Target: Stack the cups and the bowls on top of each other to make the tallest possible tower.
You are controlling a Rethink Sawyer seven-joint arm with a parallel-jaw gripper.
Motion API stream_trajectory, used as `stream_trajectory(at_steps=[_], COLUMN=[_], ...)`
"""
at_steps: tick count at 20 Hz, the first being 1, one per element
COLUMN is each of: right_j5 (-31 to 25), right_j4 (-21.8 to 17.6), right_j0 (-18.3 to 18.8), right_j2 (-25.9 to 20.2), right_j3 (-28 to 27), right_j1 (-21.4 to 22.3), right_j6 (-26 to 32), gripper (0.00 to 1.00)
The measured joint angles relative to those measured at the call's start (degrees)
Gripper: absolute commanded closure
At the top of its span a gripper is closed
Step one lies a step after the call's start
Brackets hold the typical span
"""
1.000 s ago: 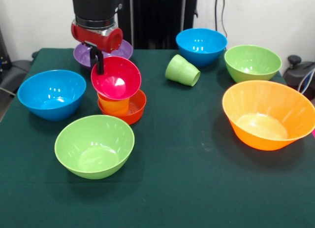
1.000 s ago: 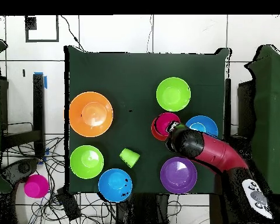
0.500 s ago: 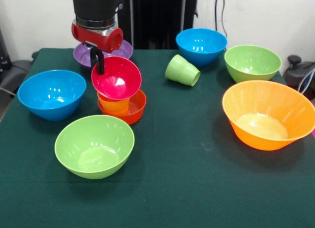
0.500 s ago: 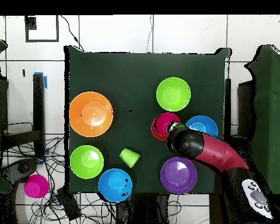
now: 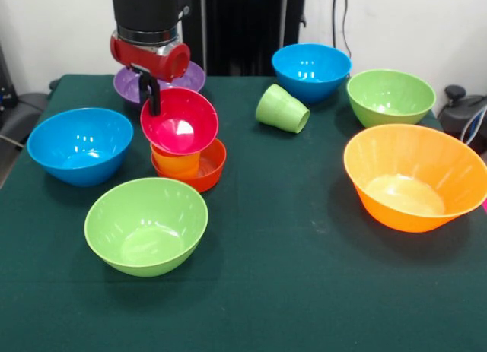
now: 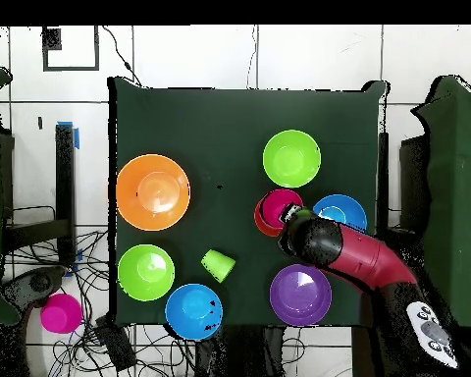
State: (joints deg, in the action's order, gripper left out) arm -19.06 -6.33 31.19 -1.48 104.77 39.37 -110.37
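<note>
The tower stands left of the table's middle: a small red-orange bowl (image 5: 211,168) holds the orange cup (image 5: 175,163), and the magenta bowl (image 5: 181,121) sits tilted on the cup. My gripper (image 5: 153,101) comes down from above and is shut on the magenta bowl's far left rim. In the overhead view the arm covers part of the magenta bowl (image 6: 276,207) and the gripper (image 6: 294,216) is at its edge. The light green cup (image 5: 281,109) lies on its side further right, also seen from overhead (image 6: 218,264).
A blue bowl (image 5: 80,145) and a light green bowl (image 5: 146,225) sit close around the tower. The purple bowl (image 5: 190,76) is behind the gripper. Another blue bowl (image 5: 311,71), a green bowl (image 5: 390,97) and the large orange bowl (image 5: 415,177) stand at the right.
The magenta bowl's tilt has shifted very slightly on the cup. The arm and everything else have stayed put.
</note>
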Motion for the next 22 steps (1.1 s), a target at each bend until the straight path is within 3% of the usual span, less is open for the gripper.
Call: stream_trajectory(at_steps=[22], right_j5=[2.9], right_j4=[0.0], right_j0=[0.6], right_j2=[-0.3], right_j3=[0.4], right_j1=[-1.4], right_j6=[0.0], gripper=[1.0])
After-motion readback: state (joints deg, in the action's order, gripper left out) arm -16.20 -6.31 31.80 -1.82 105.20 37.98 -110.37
